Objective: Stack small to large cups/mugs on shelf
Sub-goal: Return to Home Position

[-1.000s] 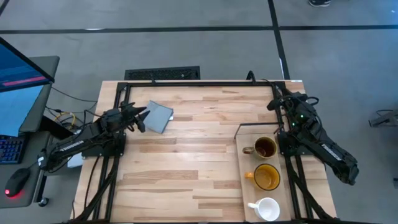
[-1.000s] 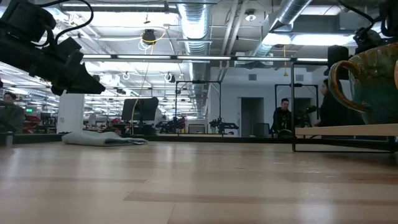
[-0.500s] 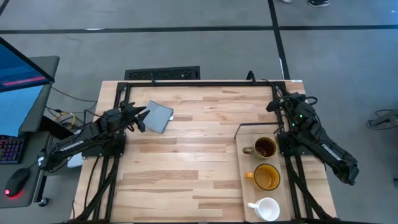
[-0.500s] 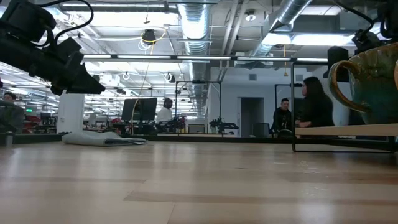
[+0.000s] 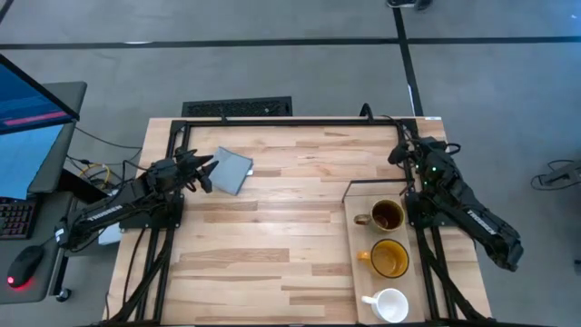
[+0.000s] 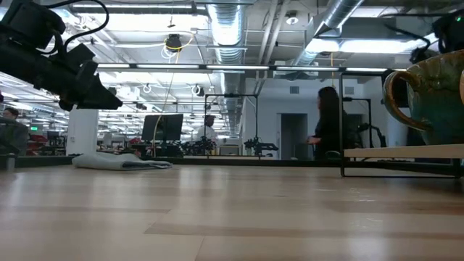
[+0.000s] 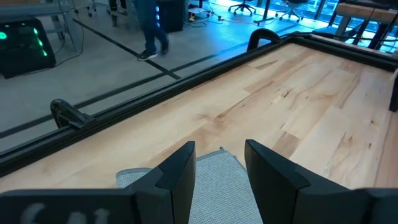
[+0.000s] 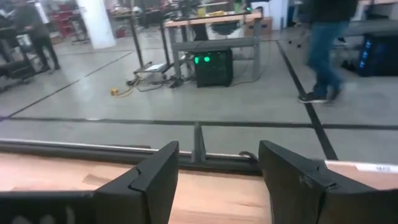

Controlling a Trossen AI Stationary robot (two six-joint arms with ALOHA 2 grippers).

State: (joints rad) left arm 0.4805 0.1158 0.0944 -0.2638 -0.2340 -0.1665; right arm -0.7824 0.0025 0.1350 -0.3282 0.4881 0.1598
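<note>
Three mugs stand in a row on the shelf [image 5: 356,272], a pale board at the table's right: a dark brown one [image 5: 387,216] farthest, a yellow-orange one [image 5: 389,258] in the middle, a white one [image 5: 390,305] nearest. The brown mug [image 6: 433,98] also looms at the right of the low view. My left gripper [image 5: 208,173] is open above the near edge of a grey-blue cloth [image 5: 232,170] at the far left; the fingers [image 7: 219,167] show apart over it. My right gripper [image 5: 401,153] is open and empty near the far right corner, beyond the shelf.
A black frame rail [image 5: 290,121] runs along the table's far edge. The bare planked tabletop [image 5: 272,245] lies between the cloth and the shelf. A person [image 6: 330,130] walks in the room behind the table.
My right gripper has sunk slightly. People move through the room behind the table.
</note>
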